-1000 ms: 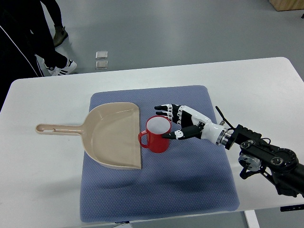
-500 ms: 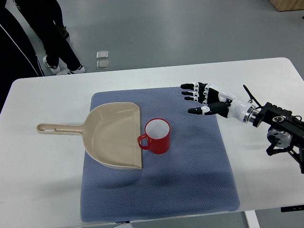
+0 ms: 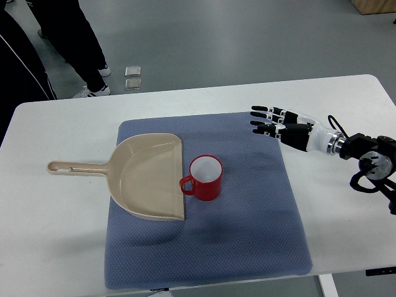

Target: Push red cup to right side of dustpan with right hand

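red cup (image 3: 206, 177) upright on the blue mat (image 3: 260, 229), roughly mid-mat, open mouth up showing a white inside. handle turned to the picture's left, touching or all but touching the straight open edge of the beige dustpan (image 3: 145, 176). dustpan flat on the mat's left half, just beside the cup, with its long handle reaching left off the mat onto the white table (image 3: 55, 247). right hand (image 3: 281, 127) well apart from the cup, up and to the picture's right, over the mat's far right corner near its edge. fingers (image 3: 263, 113) stretched out and a little spread, pointing left, gripping nothing; thumb position hard to make out. white forearm and black wrist joint running off toward the right edge over the table. left hand nowhere in view. beyond the table's far edge, grey floor with two small square plates (image 3: 132, 77) lying on it, and a person's dark-trousered legs and shoes (image 3: 86, 55) at the upper left.
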Controlling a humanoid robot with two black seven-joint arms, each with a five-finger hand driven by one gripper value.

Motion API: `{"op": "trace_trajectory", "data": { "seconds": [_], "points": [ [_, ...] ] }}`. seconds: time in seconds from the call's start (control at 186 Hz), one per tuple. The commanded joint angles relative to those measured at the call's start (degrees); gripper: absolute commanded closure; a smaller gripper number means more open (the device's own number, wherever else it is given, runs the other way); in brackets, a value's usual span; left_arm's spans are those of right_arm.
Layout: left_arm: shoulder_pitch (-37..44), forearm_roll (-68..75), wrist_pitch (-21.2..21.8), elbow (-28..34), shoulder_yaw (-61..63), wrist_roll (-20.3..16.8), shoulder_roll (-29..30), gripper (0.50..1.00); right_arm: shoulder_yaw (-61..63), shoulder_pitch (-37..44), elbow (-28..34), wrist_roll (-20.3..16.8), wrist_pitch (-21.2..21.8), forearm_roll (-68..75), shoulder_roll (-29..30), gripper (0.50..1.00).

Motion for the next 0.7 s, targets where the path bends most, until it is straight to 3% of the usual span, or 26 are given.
{"op": "trace_trajectory", "data": {
  "seconds": [0.0,0.151,0.344,0.484,0.694],
  "points": [
    [0.0,0.0,0.0,0.0,0.0,0.0,0.0,0.500,0.0,0.6,0.0,-1.0,-0.2,4.0,-0.1,0.566],
    [0.0,0.0,0.0,0.0,0.0,0.0,0.0,0.500,-0.1,1.6,0.0,-1.4,-0.7,7.1,-0.1,0.566],
    [0.0,0.0,0.0,0.0,0.0,0.0,0.0,0.500,-0.2,3.1,-1.2,-6.2,-5.0,11.5,0.7,0.566],
    [0.0,0.0,0.0,0.0,0.0,0.0,0.0,0.500,-0.2,3.4,-1.2,-6.2,-6.8,11.6,0.9,0.566],
    [0.0,0.0,-0.1,0.0,0.0,0.0,0.0,0.500,-0.1,3.3,-1.2,-5.4,-6.0,11.7,1.0,0.566]
  ]
}}
